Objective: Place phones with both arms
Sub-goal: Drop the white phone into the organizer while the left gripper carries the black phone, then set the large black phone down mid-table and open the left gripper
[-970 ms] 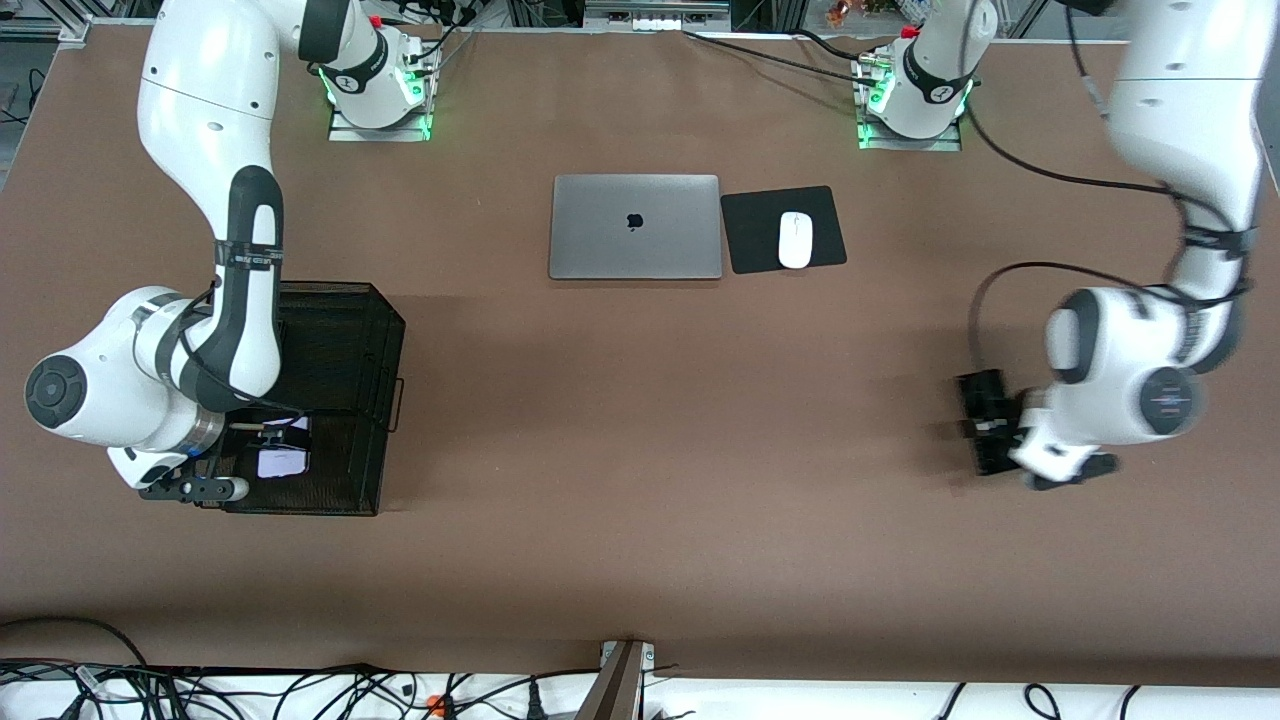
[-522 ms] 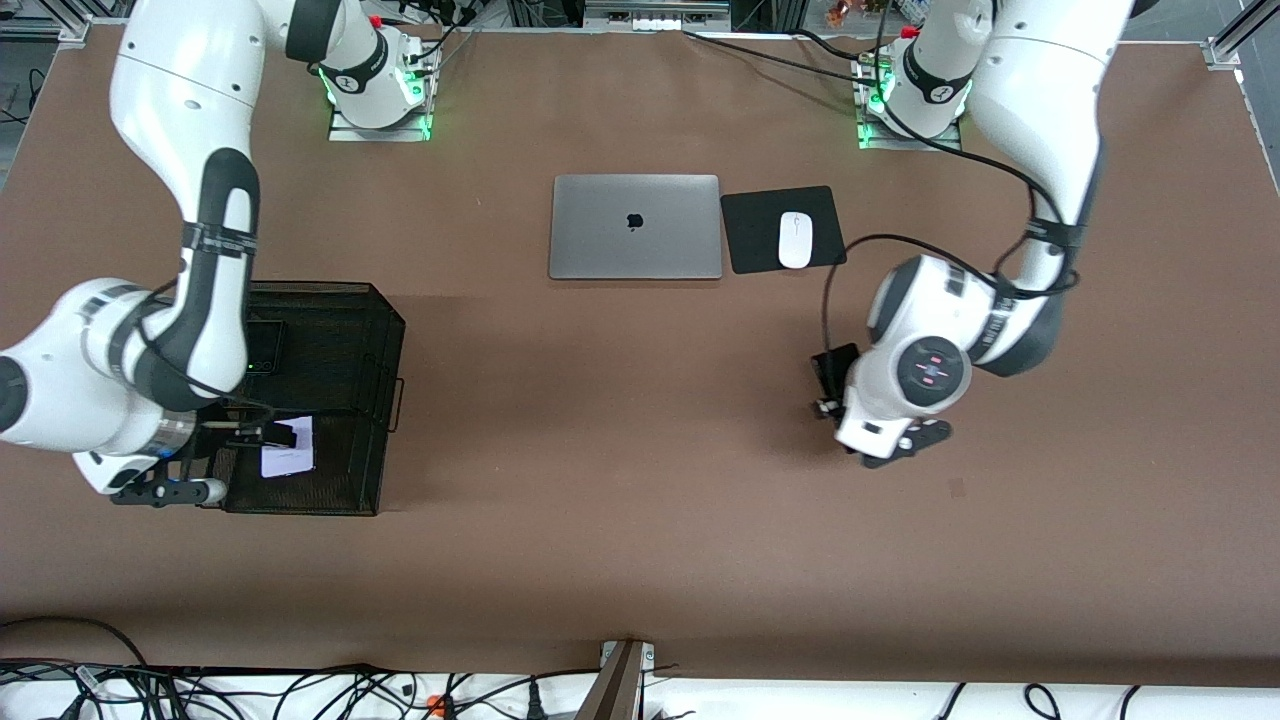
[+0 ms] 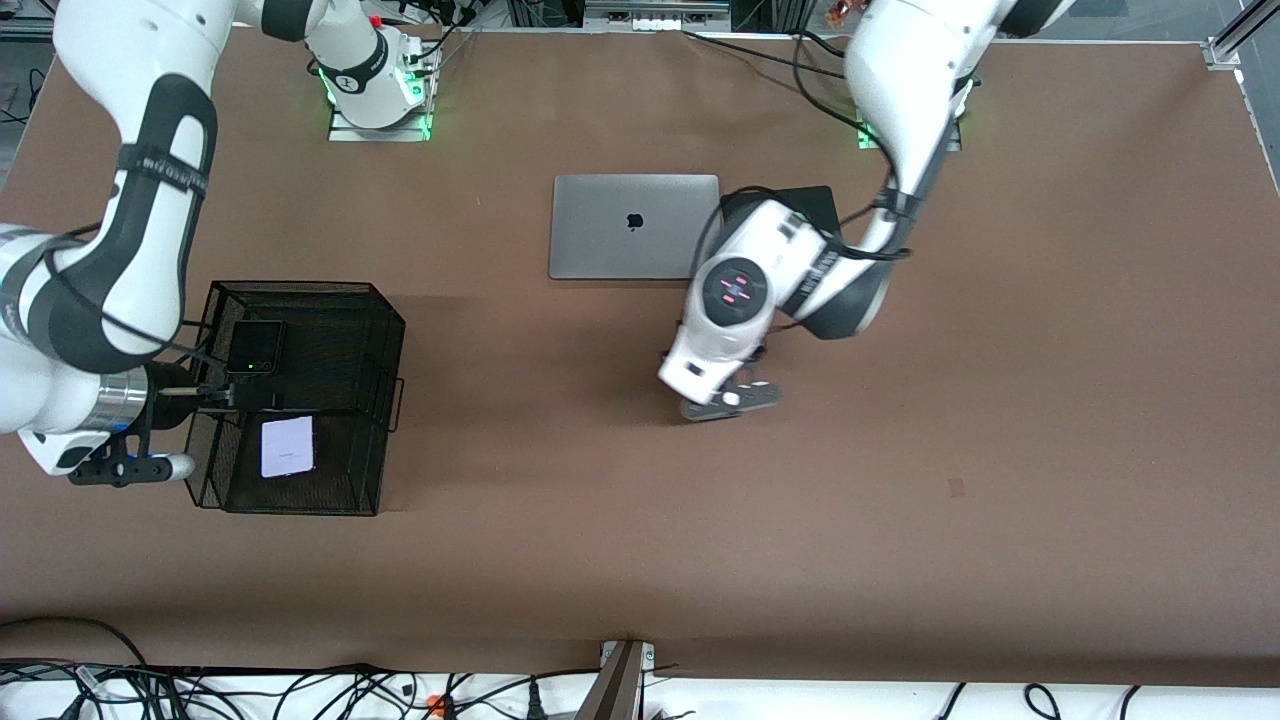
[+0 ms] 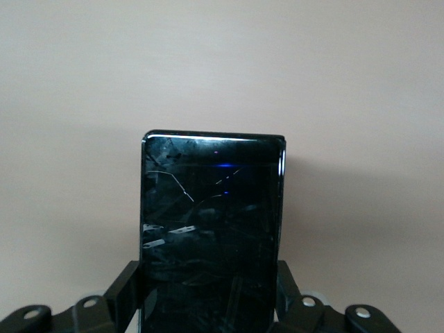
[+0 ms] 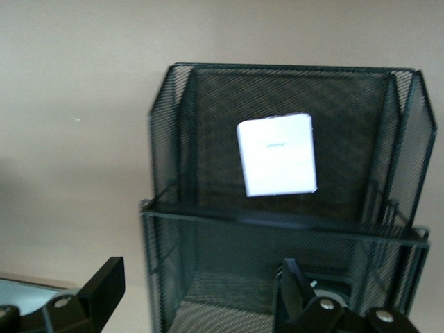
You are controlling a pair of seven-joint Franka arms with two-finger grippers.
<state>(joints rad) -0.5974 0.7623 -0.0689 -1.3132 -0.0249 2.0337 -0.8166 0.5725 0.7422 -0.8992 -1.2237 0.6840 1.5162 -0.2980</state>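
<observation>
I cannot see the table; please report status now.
Left gripper shut on long black phone, over mid-table. Right gripper open, by mesh basket. White phone, small black phone inside. Nothing blocking.

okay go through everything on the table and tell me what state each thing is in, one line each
Laptop: lid shut, flat on the table.
Mesh basket: holds two phones.
Small black phone: lying in the basket.
Lavender-white phone: lying in the basket, in the compartment nearer the front camera.
Long black phone: gripped in the left claw, above bare table.
Left claw: shut on the long black phone.
Right claw: open, empty, by the basket.
</observation>
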